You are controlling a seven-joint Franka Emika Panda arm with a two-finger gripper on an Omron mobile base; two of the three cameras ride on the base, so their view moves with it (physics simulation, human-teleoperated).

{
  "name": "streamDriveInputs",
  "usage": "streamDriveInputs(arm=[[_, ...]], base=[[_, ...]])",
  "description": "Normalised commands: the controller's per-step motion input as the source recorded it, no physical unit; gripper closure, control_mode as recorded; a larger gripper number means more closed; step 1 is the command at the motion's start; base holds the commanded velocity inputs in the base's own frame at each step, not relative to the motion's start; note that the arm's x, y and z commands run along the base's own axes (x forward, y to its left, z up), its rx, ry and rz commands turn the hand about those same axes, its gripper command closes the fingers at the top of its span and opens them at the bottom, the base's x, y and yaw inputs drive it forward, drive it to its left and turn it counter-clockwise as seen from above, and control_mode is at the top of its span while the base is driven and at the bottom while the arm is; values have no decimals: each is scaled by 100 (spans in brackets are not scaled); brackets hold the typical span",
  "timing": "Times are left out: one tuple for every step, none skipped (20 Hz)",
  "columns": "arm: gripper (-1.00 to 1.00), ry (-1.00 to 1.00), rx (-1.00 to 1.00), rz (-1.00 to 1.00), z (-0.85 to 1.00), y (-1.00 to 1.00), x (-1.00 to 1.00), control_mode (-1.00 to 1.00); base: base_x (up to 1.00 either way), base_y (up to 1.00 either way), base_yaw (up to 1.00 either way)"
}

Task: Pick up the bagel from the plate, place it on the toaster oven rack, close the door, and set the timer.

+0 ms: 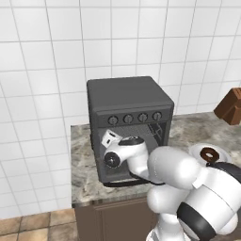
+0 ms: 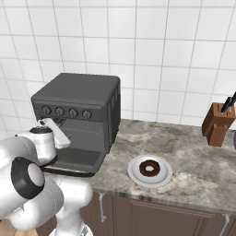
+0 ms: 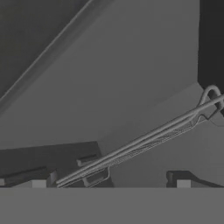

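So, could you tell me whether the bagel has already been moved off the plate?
No, the bagel lies in the middle of the plate on the counter.

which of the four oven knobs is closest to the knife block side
The last knob in the row, at the right end of the toaster oven control strip. The other three sit further left, away from the brown knife block.
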Motion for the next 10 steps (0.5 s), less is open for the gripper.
streamDriveInputs(arm=[[-100,0,5,2,0,12,9,-100],[-100,0,6,2,0,6,7,-100],[-100,0,6,1,-4,6,11,-100],[-100,0,5,0,-11,4,14,-100],[-100,0,4,0,-11,4,14,-100],[-100,0,4,0,-13,4,15,-100],[-100,0,4,0,-14,6,16,-100],[-100,0,4,0,-14,5,18,-100],[-100,0,4,0,-14,4,18,-100],[-100,0,5,0,-11,4,21,-100]], base=[[0,0,0],[0,0,0],[0,0,0],[0,0,0],[0,0,0],[0,0,0],[0,0,0],[0,0,0],[0,0,0],[0,0,0]])
